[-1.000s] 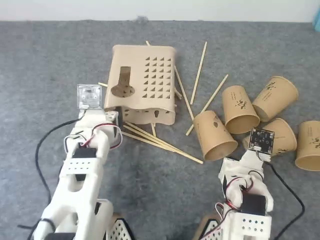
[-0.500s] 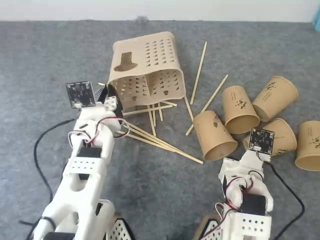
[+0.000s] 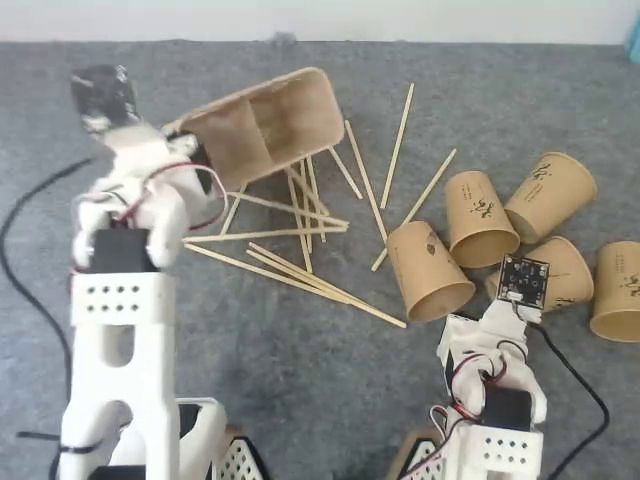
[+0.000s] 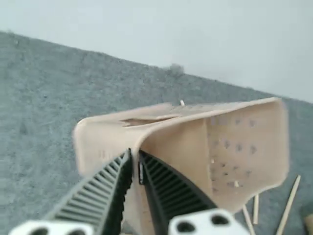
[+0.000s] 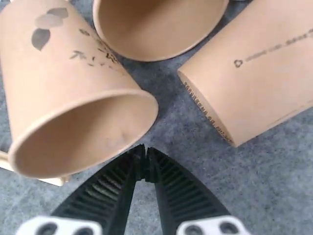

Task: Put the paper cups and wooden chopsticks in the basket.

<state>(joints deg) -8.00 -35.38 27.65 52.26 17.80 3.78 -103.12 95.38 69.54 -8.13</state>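
The beige perforated basket (image 3: 270, 120) hangs tilted off the carpet, its mouth turned up and to the right. My left gripper (image 3: 190, 150) is shut on its wall (image 4: 134, 166), with the divided inside of the basket (image 4: 220, 147) beyond the fingers. Several wooden chopsticks (image 3: 290, 275) lie scattered on the carpet below and to the right of it. Several paper cups lie on their sides at the right, the nearest (image 3: 428, 270) beside another (image 3: 480, 217). My right gripper (image 5: 145, 164) is shut with nothing in it, just short of a cup's rim (image 5: 73, 98).
Grey carpet (image 3: 330, 390) covers the whole surface, with open room in the front middle. A white wall (image 4: 195, 34) runs along the far edge. Several loose chopsticks (image 3: 400, 130) lie between basket and cups. The right arm (image 3: 495, 380) stands at the front right.
The left arm has risen and swung left, lifting and tipping the basket. Chopsticks that lay under it have been uncovered on the carpet. The right arm has kept still.
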